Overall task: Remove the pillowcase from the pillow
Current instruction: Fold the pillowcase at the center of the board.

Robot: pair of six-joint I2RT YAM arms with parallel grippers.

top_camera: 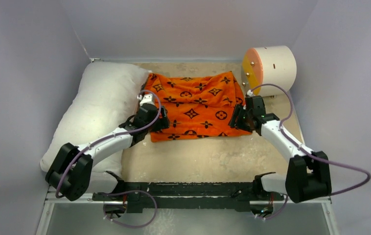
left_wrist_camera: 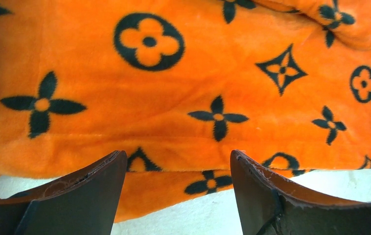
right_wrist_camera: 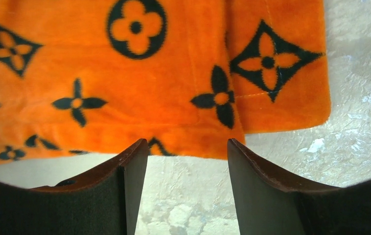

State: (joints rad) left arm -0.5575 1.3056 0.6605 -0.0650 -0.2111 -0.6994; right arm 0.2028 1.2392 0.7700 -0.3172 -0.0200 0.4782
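Progress, overhead camera: the pillowcase (top_camera: 193, 105) lies spread and rumpled on the table (top_camera: 198, 156), mid-field. The pillow (top_camera: 95, 107) lies bare along the left side, running from the far left corner toward the left arm's base. The case's far left corner touches or just overlaps the pillow; which of the two cannot be told. Judgement: the case looks to be off the pillow, so the task is at or near its final step. The next move calls for confirming that no part of the pillow sits inside the case's left edge. If some does, the case needs a fresh grip on its hem and a pull to the right. The left end effector (top_camera: 160, 122) sits at the case's near left corner and the right end effector (top_camera: 235, 117) at its right edge.

Left wrist camera: the jaws stand wide with nothing pinched. The fingers (left_wrist_camera: 76, 196) hang over the near hem, and the orange fabric (left_wrist_camera: 183, 88) fills the view ahead of them and passes beneath them.

Right wrist camera: the jaws are apart and empty, with bare table showing between them. The case's hem (right_wrist_camera: 188, 142) lies just beyond the fingertips, its corner off to the right.
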